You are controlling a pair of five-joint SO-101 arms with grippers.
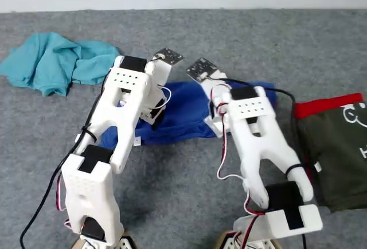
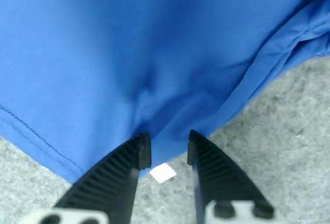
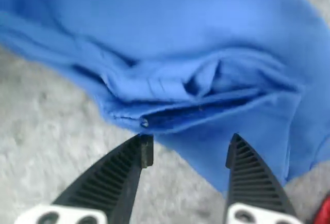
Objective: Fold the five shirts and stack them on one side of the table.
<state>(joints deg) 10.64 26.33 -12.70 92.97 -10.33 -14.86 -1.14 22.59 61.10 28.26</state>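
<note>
The left gripper (image 2: 165, 146) is down at the near hem of the blue shirt (image 2: 154, 53), its jaws only narrowly parted, with the cloth's edge lying between the tips and a small white tag (image 2: 163, 173) on the carpeted table (image 1: 183, 191) just below them. It looks set to pinch that hem but I would not say it has it. The right gripper (image 3: 191, 149) sits farther along the same near edge, jaws spread noticeably wider and gripping nothing, poised over a rumpled, doubled-over fold of the blue shirt. To my eye the two are placed apart along one edge so they can take it together and carry it over in a fold. The blue shirt lies spread in front of both arms, wrinkled and not yet squared. Well off to the blue shirt's left, a teal shirt (image 1: 54, 62) lies in a crumpled heap, clearly waiting. Just beside the blue shirt's right end, a dark green shirt (image 1: 330, 151) with a red band lies flat and tidy, probably the start of the stack.
</note>
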